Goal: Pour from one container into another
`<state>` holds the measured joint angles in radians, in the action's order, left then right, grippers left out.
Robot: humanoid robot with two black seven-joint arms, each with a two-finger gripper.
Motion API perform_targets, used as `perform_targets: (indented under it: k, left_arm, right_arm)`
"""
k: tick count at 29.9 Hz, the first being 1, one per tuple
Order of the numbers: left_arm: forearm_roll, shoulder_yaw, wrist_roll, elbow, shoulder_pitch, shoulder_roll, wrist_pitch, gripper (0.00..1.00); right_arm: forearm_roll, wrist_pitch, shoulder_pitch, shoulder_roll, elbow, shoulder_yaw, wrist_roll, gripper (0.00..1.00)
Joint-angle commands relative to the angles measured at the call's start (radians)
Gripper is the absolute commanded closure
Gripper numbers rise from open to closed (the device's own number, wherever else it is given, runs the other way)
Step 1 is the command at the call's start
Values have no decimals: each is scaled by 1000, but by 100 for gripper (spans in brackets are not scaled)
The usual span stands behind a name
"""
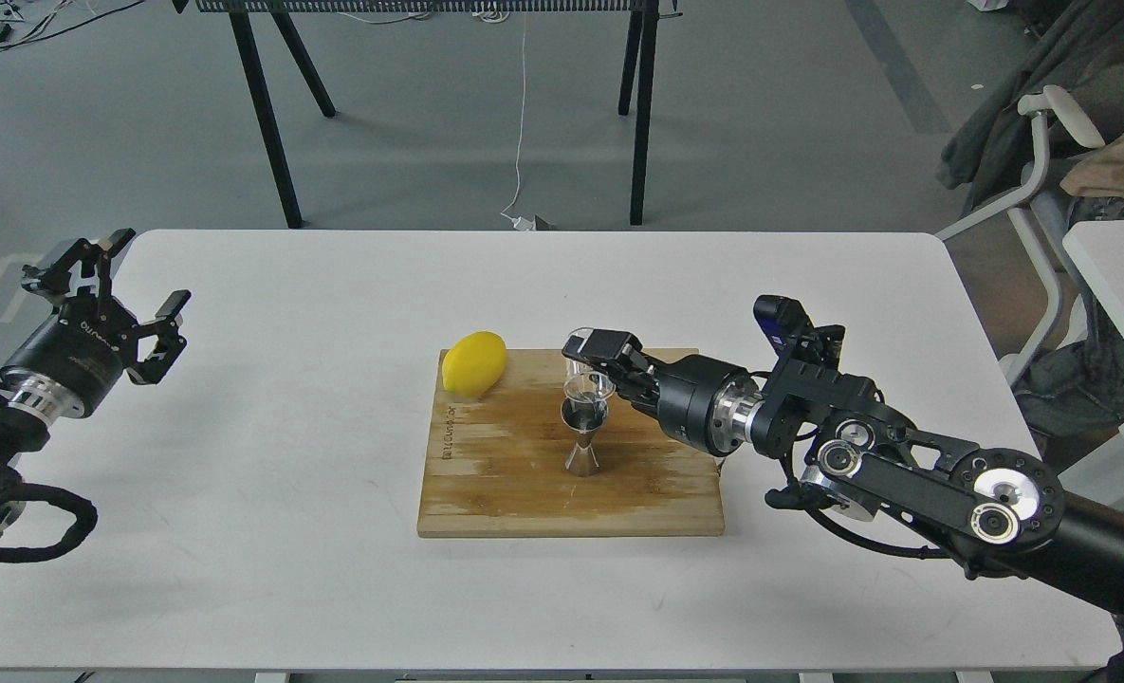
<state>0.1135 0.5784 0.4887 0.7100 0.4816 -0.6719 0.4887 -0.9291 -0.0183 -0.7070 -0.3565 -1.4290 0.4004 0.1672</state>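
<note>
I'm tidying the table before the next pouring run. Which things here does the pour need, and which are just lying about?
Needed for the pour:
- glass cup, held tilted in the right tool
- metal jigger, standing on the cutting board, right below the cup

Just lying about:
- lemon, on the board's far left corner
- left tool, open and idle over the table's left edge

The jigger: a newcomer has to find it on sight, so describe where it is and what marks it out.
On the white table lies a wooden cutting board. Near its middle stands the jigger, upright, right under the tilted glass cup that the right gripper holds. It is shiny metal with an hourglass waist, unlike the clear cup and the yellow lemon.
</note>
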Motion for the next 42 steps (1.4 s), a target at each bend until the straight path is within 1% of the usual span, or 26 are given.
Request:
perform_targets:
  k: [1, 31, 42]
  left_arm:
    - [0, 1, 0, -1, -5, 0, 0, 14]
    - [-2, 1, 0, 0, -9, 0, 0, 14]
    - [-2, 1, 0, 0, -11, 0, 0, 14]
  right_arm:
    - [-8, 0, -2, -4, -1, 0, 0, 64]
    - [-37, 8, -23, -6, -4, -25, -5, 63]
    - [-43, 8, -45, -4, -4, -64, -12, 63]
